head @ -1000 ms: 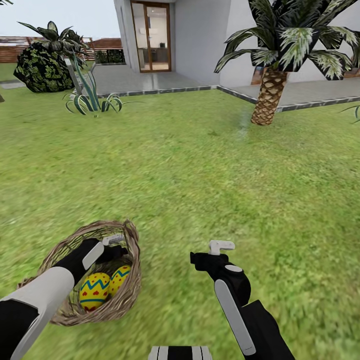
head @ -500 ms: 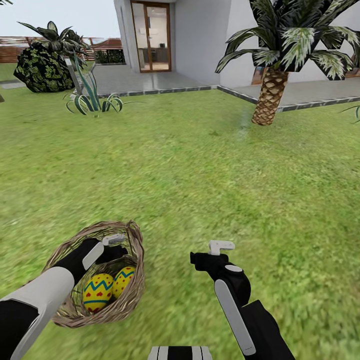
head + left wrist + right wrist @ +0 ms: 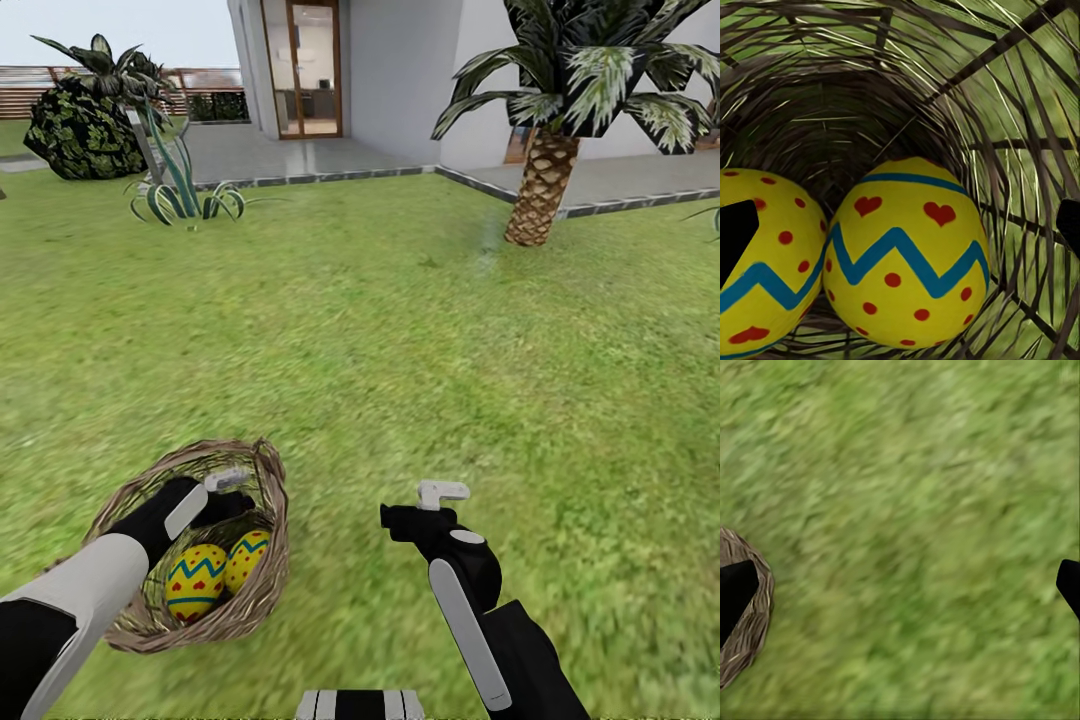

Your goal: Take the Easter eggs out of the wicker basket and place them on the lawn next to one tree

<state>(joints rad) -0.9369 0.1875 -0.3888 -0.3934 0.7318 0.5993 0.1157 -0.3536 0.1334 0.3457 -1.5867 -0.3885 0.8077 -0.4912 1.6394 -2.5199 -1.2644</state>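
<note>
Home garden: lawn (image 3: pixel 400 330), palm (image 3: pixel 545 190), patio (image 3: pixel 270 155).

There are no words, letters or numbers to read anywhere. The Easter eggs (image 3: pixel 904 259) in the wicker basket (image 3: pixel 262 560) have only painted shapes on them: red hearts, red dots and a blue zigzag line. These are pictures, not writing. The house wall (image 3: pixel 390 70) and the glass door (image 3: pixel 302 65) carry no sign or name.

lawn (image 3: pixel 400 350) carries wicker basket (image 3: pixel 262 590), apparently tipped.
</note>
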